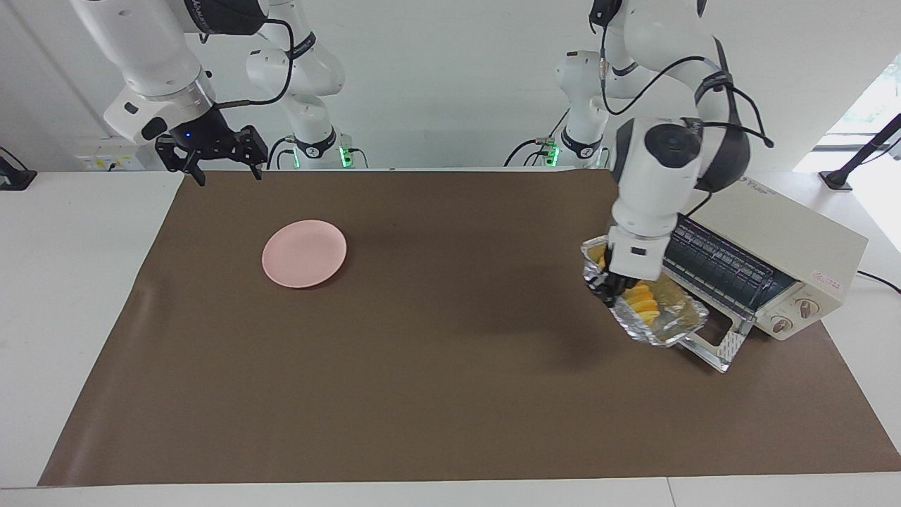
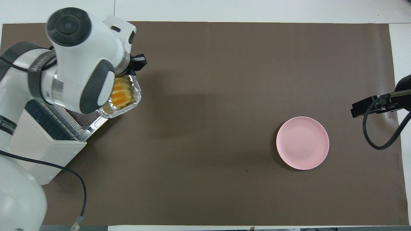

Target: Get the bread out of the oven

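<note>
The cream-white oven (image 1: 774, 260) stands at the left arm's end of the table with its glass door (image 1: 718, 345) dropped open; it also shows in the overhead view (image 2: 41, 144). A crinkled foil tray (image 1: 669, 327) is out in front of the oven, over the open door. The golden bread (image 1: 644, 299) lies in it, also seen from overhead (image 2: 121, 94). My left gripper (image 1: 611, 285) is down at the tray's rim and shut on it, partly hiding the bread. My right gripper (image 1: 225, 169) hangs open and empty, waiting over the mat's edge at the right arm's end.
A pink plate (image 1: 304, 253) lies empty on the brown mat (image 1: 450, 394) toward the right arm's end, also in the overhead view (image 2: 302, 142). The oven's power cable (image 2: 74, 179) trails off the table's edge near the left arm.
</note>
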Controlling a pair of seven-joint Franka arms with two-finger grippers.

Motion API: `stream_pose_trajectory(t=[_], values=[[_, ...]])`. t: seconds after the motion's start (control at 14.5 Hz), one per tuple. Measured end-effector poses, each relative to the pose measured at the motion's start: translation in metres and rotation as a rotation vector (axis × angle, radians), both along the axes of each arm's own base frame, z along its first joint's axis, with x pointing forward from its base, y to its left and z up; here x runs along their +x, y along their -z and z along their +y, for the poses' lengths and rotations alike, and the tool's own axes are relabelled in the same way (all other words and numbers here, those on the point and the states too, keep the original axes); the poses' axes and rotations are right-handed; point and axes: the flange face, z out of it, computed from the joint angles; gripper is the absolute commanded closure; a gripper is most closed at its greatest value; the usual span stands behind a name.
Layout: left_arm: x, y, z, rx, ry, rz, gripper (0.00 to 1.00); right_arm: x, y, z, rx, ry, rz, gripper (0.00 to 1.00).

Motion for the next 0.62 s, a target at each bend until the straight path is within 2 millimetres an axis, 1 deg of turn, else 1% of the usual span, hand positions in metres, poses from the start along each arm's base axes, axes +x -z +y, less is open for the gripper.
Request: stream_pose_trajectory(t=[0.07, 0.14, 0.21, 0.34, 0.41, 0.48, 0.62], values=[[-0.020, 0.008, -0.043, -0.006, 0.061, 0.016, 1.00, 0.000, 0.000, 0.000, 0.000, 0.000, 0.000, 0.00], [-0.039, 0.020, -0.079, -0.012, 0.107, 0.040, 1.00, 0.000, 0.000, 0.000, 0.000, 0.000, 0.000, 0.00], [-0.054, 0.037, -0.107, -0.009, 0.146, 0.067, 1.00, 0.000, 0.000, 0.000, 0.000, 0.000, 0.000, 0.00], [-0.081, 0.075, -0.155, 0.014, 0.222, 0.112, 1.00, 0.000, 0.000, -0.002, 0.000, 0.004, 0.000, 0.00], [-0.091, 0.089, -0.173, 0.024, 0.250, 0.124, 1.00, 0.000, 0.000, -0.004, 0.000, 0.007, 0.000, 0.00], [-0.099, 0.099, -0.185, 0.030, 0.271, 0.131, 1.00, 0.000, 0.000, -0.005, 0.000, 0.009, 0.000, 0.00], [-0.110, 0.111, -0.202, 0.029, 0.298, 0.129, 1.00, 0.000, 0.000, -0.006, 0.000, 0.012, 0.000, 0.00]])
